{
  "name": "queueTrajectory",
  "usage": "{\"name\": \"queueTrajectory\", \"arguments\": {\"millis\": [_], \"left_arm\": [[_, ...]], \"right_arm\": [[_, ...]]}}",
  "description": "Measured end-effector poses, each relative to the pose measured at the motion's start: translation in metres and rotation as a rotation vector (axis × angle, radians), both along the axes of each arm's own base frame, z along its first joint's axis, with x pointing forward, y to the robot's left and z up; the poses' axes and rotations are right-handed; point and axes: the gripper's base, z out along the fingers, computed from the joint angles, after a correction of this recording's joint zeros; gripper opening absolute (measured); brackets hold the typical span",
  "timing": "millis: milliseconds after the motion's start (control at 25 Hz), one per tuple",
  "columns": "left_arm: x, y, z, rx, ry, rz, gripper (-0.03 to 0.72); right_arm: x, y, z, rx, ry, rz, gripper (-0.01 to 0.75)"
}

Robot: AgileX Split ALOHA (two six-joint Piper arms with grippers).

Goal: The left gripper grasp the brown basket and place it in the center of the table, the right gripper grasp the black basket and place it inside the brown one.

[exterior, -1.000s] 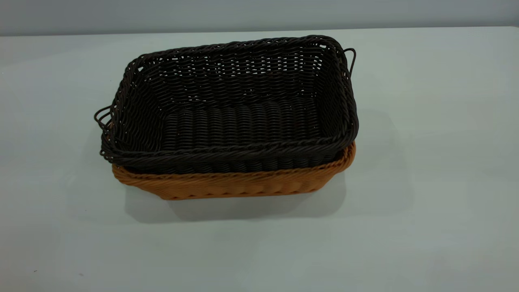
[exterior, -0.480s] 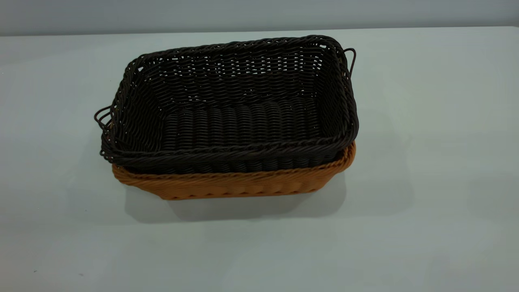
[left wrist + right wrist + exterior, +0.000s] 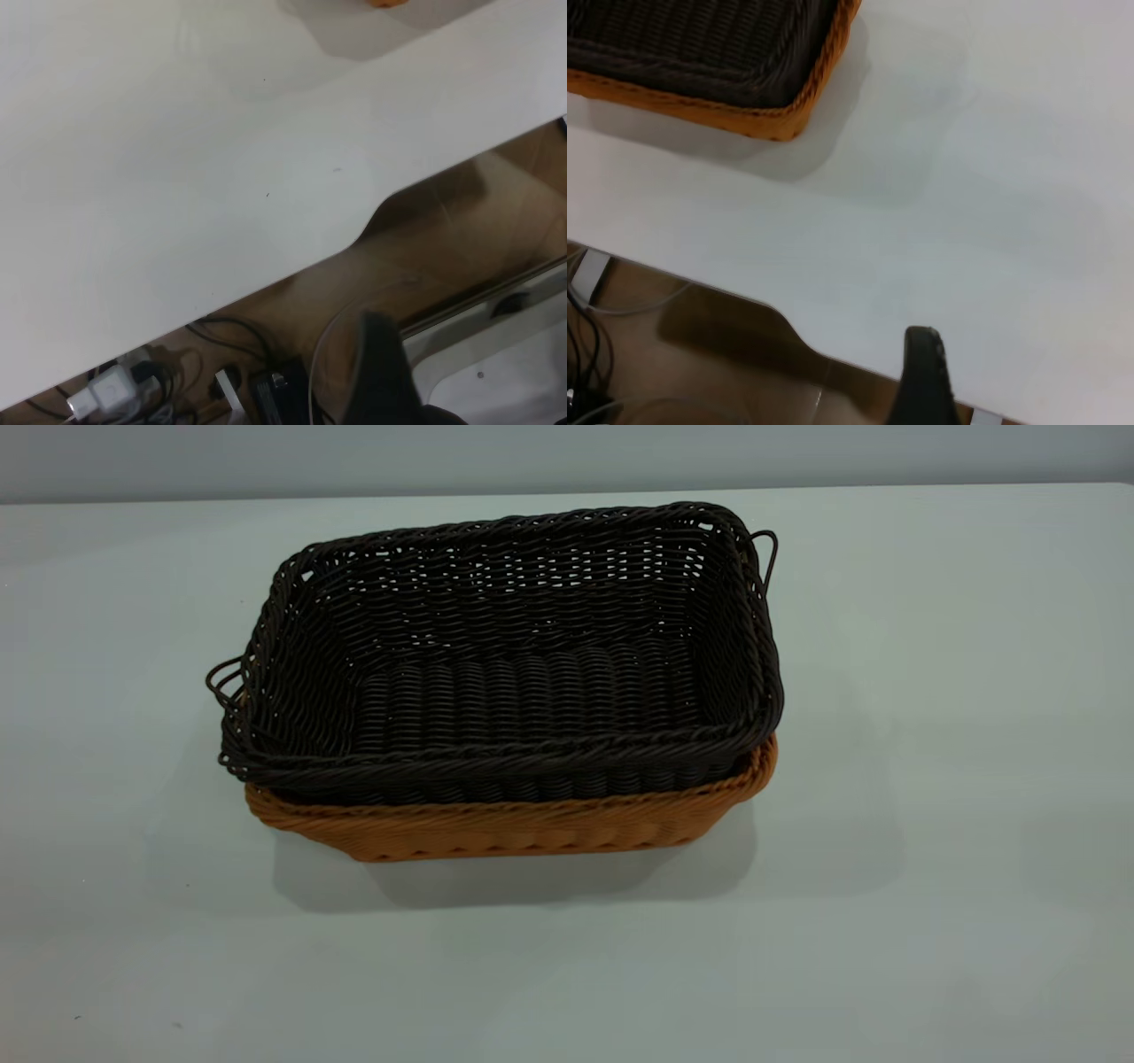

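The black basket [image 3: 523, 691] sits nested inside the brown basket [image 3: 532, 828] near the middle of the table [image 3: 930, 779]. Its rim stands a little above the brown rim, and both are upright. Neither gripper shows in the exterior view. In the right wrist view a corner of the two baskets, black [image 3: 682, 35] inside brown [image 3: 744, 115], lies well away from my right gripper [image 3: 926, 381], which hangs at the table's edge. My left gripper [image 3: 383, 372] is off the table's edge over the floor, holding nothing. A sliver of the brown basket [image 3: 387, 3] shows far from it.
The table's near edge has a curved notch [image 3: 372, 217]. Cables and plugs [image 3: 115, 390] lie on the brown floor below. A grey wall [image 3: 567, 456] runs behind the table's far edge.
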Motion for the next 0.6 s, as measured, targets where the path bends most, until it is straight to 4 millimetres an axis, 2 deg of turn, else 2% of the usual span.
{"name": "queueTrajectory", "arguments": {"millis": [160,280,440,600], "left_arm": [[0.0,0.002,0.0,-0.003,-0.006,0.035,0.468],[0.0,0.005,0.0,-0.004,-0.01,0.119,0.468],[-0.004,0.01,0.002,-0.015,-0.047,0.237,0.468],[-0.015,0.014,0.004,-0.033,-0.126,0.315,0.468]], "right_arm": [[-0.002,-0.005,0.001,0.009,-0.024,-0.152,0.499],[-0.011,-0.008,0.002,0.021,-0.096,-0.259,0.499],[-0.031,-0.009,0.003,0.045,-0.229,-0.275,0.499],[-0.034,-0.009,0.002,0.046,-0.236,-0.274,0.499]]}}
